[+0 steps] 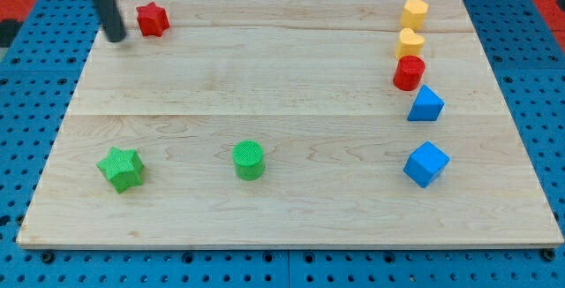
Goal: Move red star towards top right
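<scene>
The red star (pixel 152 18) lies near the top left corner of the wooden board (pixel 291 129). My tip (pixel 116 36) is on the board just left of the star and slightly below it, a small gap apart. The dark rod rises from the tip up and to the left, out of the view's top.
At the right side, top to bottom: a yellow hexagon block (pixel 414 12), a yellow heart-shaped block (pixel 410 42), a red cylinder (pixel 409 72), a blue triangular block (pixel 425 104), a blue cube (pixel 425 163). A green star (pixel 120 167) and a green cylinder (pixel 248 159) lie at the lower left.
</scene>
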Controlling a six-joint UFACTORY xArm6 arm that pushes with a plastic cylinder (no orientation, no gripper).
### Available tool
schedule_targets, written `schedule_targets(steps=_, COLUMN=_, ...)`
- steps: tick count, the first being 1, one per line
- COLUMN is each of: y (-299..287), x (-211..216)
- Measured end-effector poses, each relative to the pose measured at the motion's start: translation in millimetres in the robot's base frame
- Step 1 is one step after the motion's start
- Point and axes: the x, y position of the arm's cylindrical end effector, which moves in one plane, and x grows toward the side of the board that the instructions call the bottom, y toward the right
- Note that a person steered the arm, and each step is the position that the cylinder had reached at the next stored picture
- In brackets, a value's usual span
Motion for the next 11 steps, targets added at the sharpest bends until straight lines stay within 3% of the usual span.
schedule_targets(steps=2, y=96.9, x=-55.0)
schedule_targets(steps=5, y=289.8, x=-59.9)
schedule_targets(steps=7, y=374.2, x=-65.2)
schedule_targets(steps=8, y=398.6, x=-69.9)
schedule_targets(steps=10, y=360.4, x=-80.1)
schedule_targets(steps=11, y=379.6, x=-85.2)
